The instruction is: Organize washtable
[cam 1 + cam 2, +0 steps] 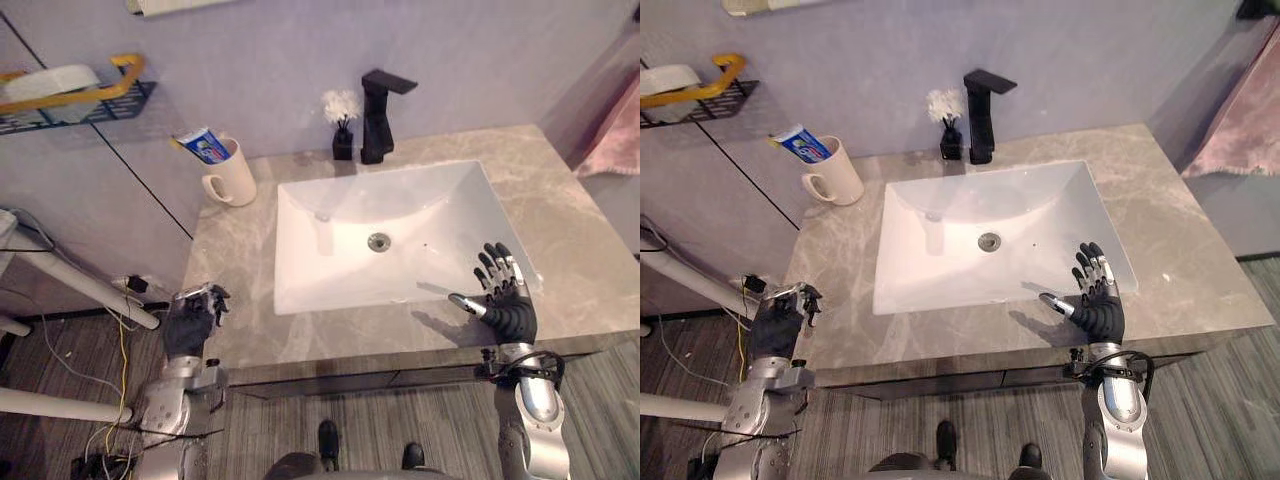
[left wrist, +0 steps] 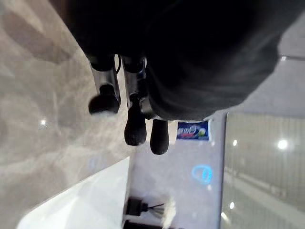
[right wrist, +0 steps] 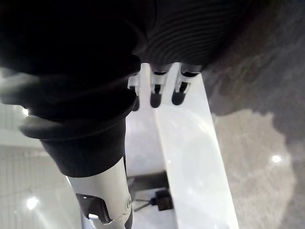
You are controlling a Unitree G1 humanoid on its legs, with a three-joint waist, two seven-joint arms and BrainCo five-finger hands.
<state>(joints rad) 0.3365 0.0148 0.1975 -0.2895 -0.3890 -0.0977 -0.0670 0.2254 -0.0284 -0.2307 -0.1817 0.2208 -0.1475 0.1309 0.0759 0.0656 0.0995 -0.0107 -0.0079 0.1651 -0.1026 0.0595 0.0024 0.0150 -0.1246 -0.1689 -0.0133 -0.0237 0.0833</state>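
A cream mug [image 1: 232, 177] with a blue and white toothpaste tube [image 1: 205, 146] in it stands at the back left of the marble counter [image 1: 580, 250]. A black faucet [image 1: 378, 115] and a small black bottle with a white tuft [image 1: 342, 135] stand behind the white sink [image 1: 400, 215]. My right hand [image 1: 507, 297] is open with its fingers spread, over the sink's front right rim. By the counter's front left corner is my left hand [image 1: 188, 322], fingers curled and holding nothing. The left wrist view shows the toothpaste tube [image 2: 192, 130] past that hand's fingertips.
A black wire shelf with a yellow rail [image 1: 75, 95] hangs on the wall at the far left, holding a white item. A pink towel [image 1: 615, 140] hangs at the right edge. White pipes [image 1: 80, 285] run beside the cabinet at the left.
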